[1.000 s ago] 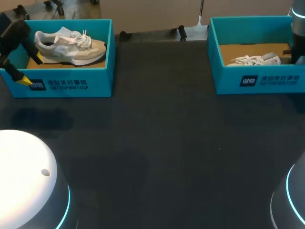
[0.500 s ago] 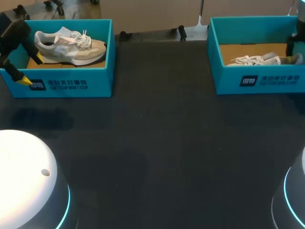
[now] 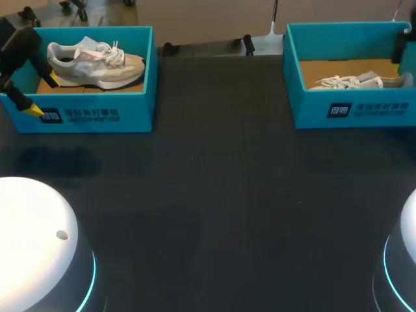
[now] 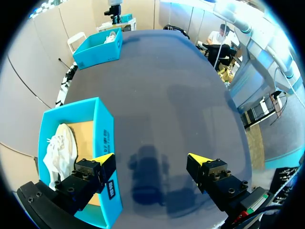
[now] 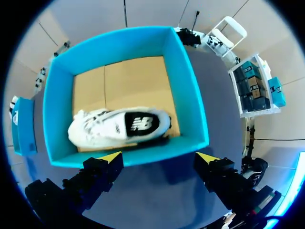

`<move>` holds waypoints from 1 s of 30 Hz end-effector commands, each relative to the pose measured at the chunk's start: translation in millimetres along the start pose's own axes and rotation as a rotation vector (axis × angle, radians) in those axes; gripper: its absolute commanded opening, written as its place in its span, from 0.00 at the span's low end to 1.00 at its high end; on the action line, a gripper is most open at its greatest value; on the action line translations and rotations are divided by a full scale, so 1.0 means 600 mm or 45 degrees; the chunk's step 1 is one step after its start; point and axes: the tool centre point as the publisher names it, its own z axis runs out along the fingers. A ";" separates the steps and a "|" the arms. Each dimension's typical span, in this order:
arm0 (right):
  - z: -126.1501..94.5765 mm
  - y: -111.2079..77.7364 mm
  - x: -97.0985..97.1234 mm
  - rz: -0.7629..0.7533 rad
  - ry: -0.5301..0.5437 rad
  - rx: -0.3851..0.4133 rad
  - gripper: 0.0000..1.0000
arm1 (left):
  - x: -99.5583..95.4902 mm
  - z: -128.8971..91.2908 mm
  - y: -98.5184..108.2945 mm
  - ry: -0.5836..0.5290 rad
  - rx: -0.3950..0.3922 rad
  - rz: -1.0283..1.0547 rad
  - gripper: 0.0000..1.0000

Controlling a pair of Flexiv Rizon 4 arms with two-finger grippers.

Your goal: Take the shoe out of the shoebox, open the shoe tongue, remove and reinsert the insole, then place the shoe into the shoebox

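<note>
A teal shoebox (image 3: 351, 107) stands at the table's right rear with a white shoe (image 3: 354, 82) lying on its side in it. In the right wrist view my right gripper (image 5: 158, 157) hangs open above that box's (image 5: 188, 95) near wall, with the shoe (image 5: 119, 126) ahead of it and nothing between the fingers. Only a bit of my right arm (image 3: 406, 49) shows in the head view. My left gripper (image 3: 42, 95) is open at the left end of a second teal box (image 3: 97, 117) holding a beige-and-white shoe (image 3: 97, 60); its fingers (image 4: 102, 164) straddle that box's wall (image 4: 105, 143).
The dark tabletop (image 3: 214, 195) stretches between the two boxes. In the left wrist view the right box (image 4: 102, 45) sits far across the table. The arms' rounded bases (image 3: 39, 247) fill the head view's near corners.
My right gripper has opened and lifted up out of the right box, leaving the shoe lying inside. The left arm has stayed where it was.
</note>
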 end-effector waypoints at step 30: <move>-0.086 -0.140 0.082 0.013 -0.023 -0.039 1.00 | -0.020 -0.013 0.019 0.033 -0.041 0.129 1.00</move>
